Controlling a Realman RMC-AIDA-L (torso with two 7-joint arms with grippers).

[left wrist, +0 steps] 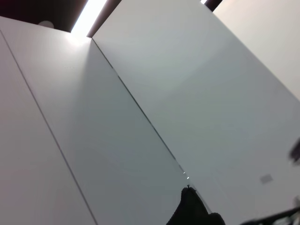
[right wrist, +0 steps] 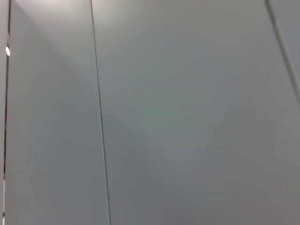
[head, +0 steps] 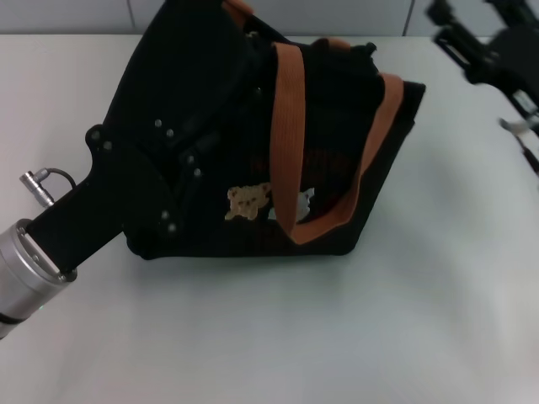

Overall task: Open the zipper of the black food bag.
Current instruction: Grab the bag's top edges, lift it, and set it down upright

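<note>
The black food bag point(head: 345, 126) stands on the white table point(head: 337, 337) in the head view, with orange-brown straps point(head: 289, 118) over it and a tan bear patch point(head: 247, 202) on its front. My left arm reaches from the lower left across the bag's left half. Its gripper point(head: 193, 134) is dark against the fabric near the bag's top. The zipper is hidden under that arm. My right gripper point(head: 472, 46) hangs above the table to the right of the bag, apart from it. Both wrist views show grey wall panels; a dark tip point(left wrist: 190, 211) pokes into the left one.
A grey panelled wall point(head: 84, 15) runs along the table's far edge. White tabletop stretches in front of the bag and to its right.
</note>
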